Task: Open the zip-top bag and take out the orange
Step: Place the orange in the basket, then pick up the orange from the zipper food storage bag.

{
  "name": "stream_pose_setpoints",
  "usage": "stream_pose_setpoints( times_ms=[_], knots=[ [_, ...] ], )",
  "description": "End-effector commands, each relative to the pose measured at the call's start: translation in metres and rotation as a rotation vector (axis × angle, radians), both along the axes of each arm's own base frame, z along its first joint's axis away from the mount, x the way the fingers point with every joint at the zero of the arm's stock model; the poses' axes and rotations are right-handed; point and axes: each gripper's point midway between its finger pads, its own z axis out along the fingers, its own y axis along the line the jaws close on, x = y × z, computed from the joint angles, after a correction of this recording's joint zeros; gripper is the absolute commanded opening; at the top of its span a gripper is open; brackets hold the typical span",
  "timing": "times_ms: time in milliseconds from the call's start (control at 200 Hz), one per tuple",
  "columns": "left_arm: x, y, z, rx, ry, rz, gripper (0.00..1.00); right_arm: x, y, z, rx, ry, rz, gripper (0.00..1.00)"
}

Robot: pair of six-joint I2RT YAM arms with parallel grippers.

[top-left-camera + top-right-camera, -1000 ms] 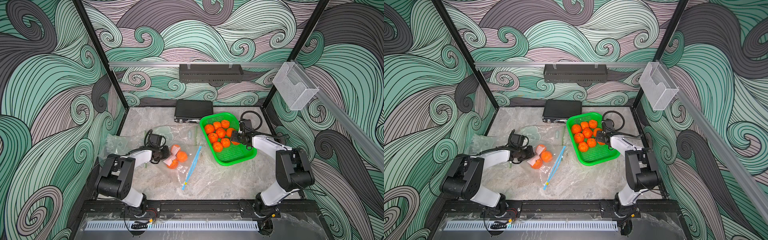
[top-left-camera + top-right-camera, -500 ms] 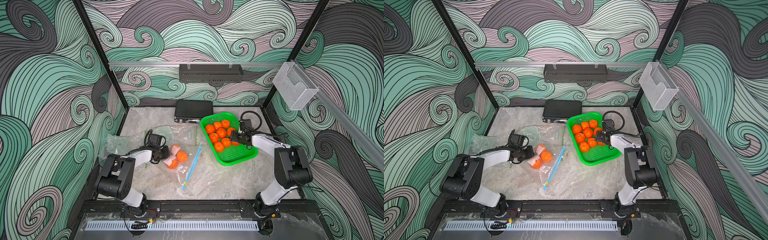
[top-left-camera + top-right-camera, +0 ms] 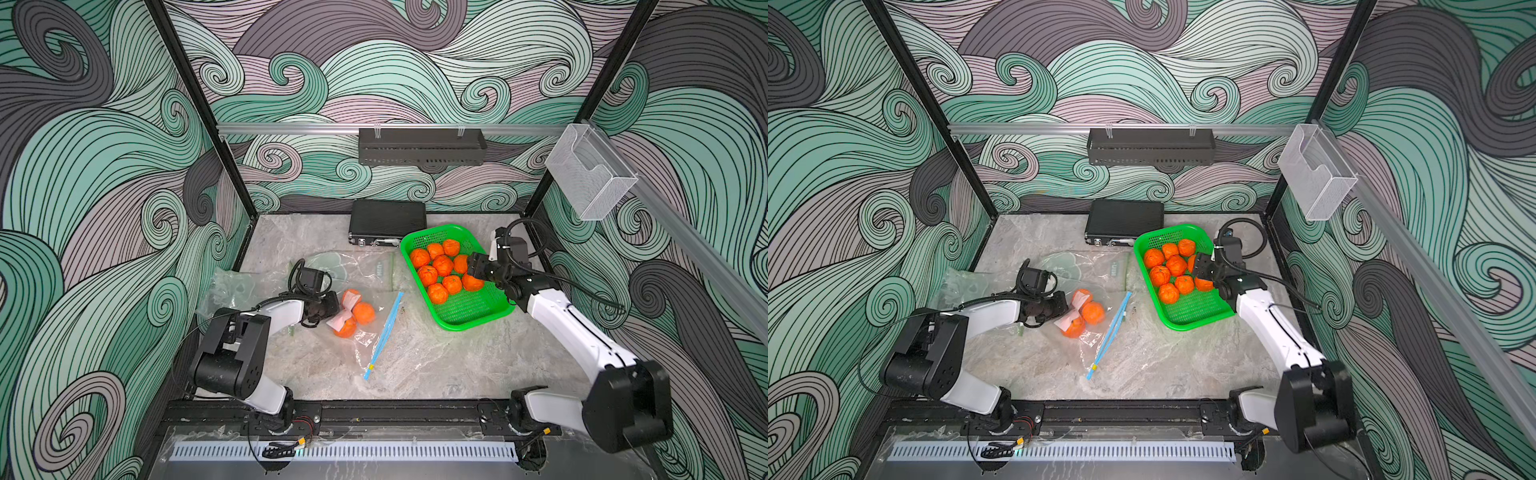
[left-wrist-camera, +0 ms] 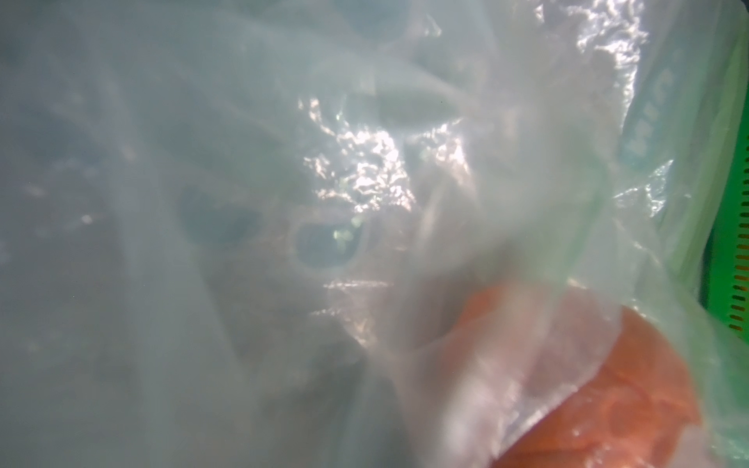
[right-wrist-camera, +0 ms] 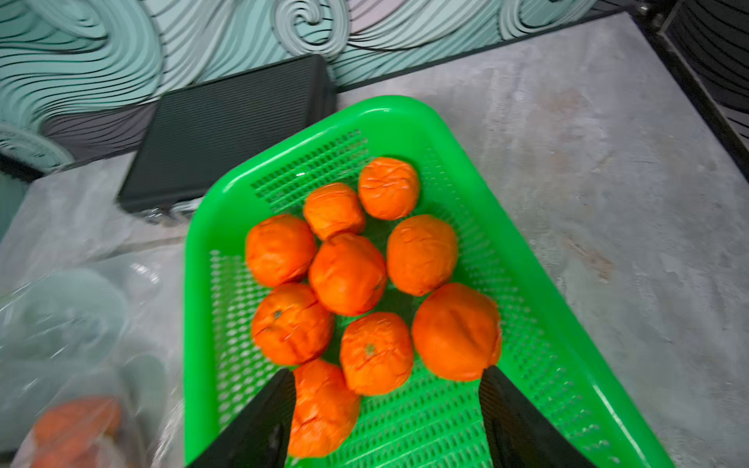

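The clear plastic zip-top bag (image 3: 360, 337) lies flat on the grey marbled tabletop (image 3: 436, 365), toward 9 o'clock of its middle, with three round oranges (image 3: 364, 312) inside. In both top views the long axis of its blue zip strip (image 3: 384, 332) runs from 1 o'clock to 7 o'clock, so the mouth edge faces 4 o'clock. Whether the zip is parted cannot be told.

The left gripper (image 3: 330, 305) is clenched on the bag at 9 o'clock of the fruit. The right gripper (image 3: 473, 270) is released and empty above the green perforated plastic basket (image 3: 469, 324) of loose oranges (image 3: 442, 266). From it the bag lies at 8 o'clock, well apart. Judgement: the right arm is on the mouth side and is the one free to reach in.

The left wrist view is veiled by the bag; it shows one blurred orange and no jaws. The right wrist view shows the black fingers (image 5: 259, 425) spread, with nothing gripped between them. Only the top views show the zip strip.
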Motion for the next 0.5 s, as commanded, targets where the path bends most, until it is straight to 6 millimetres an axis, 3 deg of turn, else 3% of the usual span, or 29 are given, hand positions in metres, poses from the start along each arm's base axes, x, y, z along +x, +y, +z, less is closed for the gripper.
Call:
stream_pose_setpoints(
  times_ms=[0,235,495],
  knots=[
    [-0.017,0.006,-0.016,0.041,0.093,-0.005,0.0,-0.035,0.034,0.006,0.007,-0.029,0.154,0.71],
    [-0.017,0.007,-0.016,0.044,0.095,-0.004,0.0,-0.099,0.085,-0.001,0.077,-0.059,0.364,0.61],
    [-0.017,0.007,-0.015,0.047,0.093,-0.003,0.0,-0.134,0.142,-0.031,0.061,-0.007,0.527,0.51]
  ],
)
